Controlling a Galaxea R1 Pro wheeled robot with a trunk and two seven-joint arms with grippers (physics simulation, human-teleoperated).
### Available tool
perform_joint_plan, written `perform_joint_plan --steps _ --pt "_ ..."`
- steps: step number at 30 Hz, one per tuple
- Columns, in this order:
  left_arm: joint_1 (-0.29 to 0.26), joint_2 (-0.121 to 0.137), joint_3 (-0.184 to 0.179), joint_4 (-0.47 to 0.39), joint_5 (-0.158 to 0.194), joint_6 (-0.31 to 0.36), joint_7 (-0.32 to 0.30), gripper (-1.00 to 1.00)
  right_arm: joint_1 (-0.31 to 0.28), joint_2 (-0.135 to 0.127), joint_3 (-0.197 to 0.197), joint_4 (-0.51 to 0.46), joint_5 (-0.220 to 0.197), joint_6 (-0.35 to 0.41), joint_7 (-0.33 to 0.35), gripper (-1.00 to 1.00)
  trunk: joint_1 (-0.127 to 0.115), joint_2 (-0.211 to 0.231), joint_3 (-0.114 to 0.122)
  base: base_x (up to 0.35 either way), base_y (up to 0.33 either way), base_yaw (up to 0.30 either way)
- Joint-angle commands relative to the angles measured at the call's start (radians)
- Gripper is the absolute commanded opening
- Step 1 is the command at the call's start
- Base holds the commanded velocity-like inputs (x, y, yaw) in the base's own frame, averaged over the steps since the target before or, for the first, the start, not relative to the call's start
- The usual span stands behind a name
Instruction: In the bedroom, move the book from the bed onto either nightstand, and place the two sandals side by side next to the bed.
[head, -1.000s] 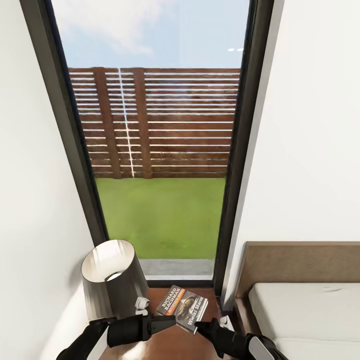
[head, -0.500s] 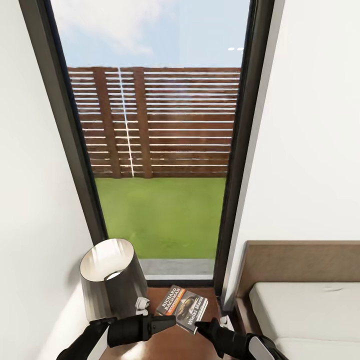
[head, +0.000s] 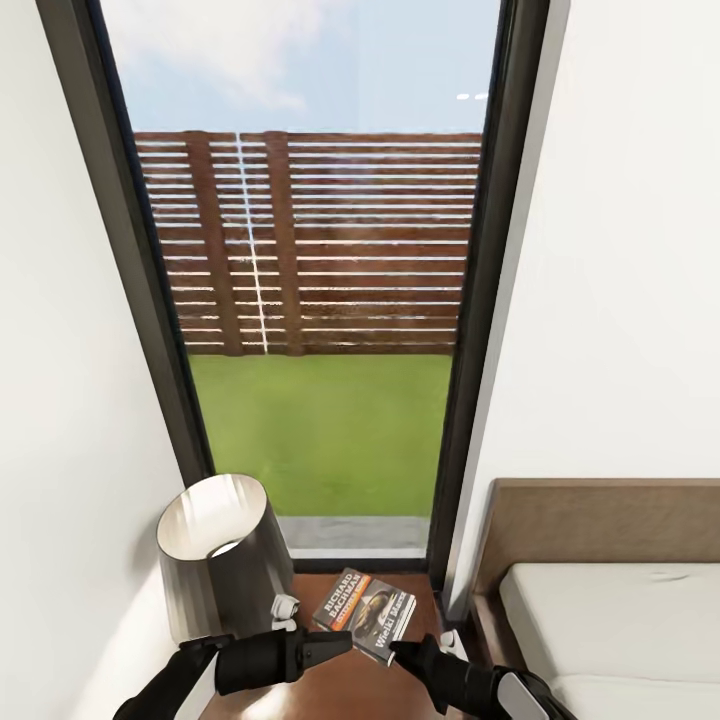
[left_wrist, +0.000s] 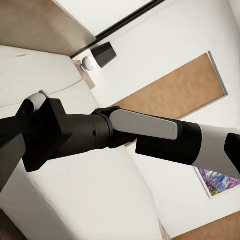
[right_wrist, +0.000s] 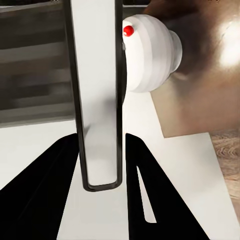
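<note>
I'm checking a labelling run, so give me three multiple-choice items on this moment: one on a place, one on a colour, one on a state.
1. Where is the book?
A. In the middle of the bed
B. Over the nightstand, between lamp and bed
C. On the grass outside

2. What colour is the band on the book's cover?
A. Orange
B. Green
C. Pink

3. How is the right gripper?
A. Wide open, far from everything
B. Shut on the lamp
C. Shut on the book's near edge

Answers: 1 B, the book sits above the nightstand, with the lamp and the bed on either side; 2 A, the band reads orange; 3 C, the right gripper flanks the book's edge.
</note>
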Motion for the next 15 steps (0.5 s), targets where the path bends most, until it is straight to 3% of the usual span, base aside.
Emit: perform_joint_plan --steps 1,15 --pt "-0.001 0.002 -0.006 0.000 0.008 0.010 -0.001 1.00 -0.001 -0.001 0.005 0.000 -0.009 0.004 -0.001 -1.00 0.004 -0.008 -0.005 0.000 0.000 0.000" --pt "-0.001 0.002 -0.006 0.000 0.008 0.011 -0.001 1.00 -0.001 -0.001 0.004 0.001 -0.009 0.006 -0.001 -1.00 0.058 -0.106 -0.049 0.000 0.000 0.000"
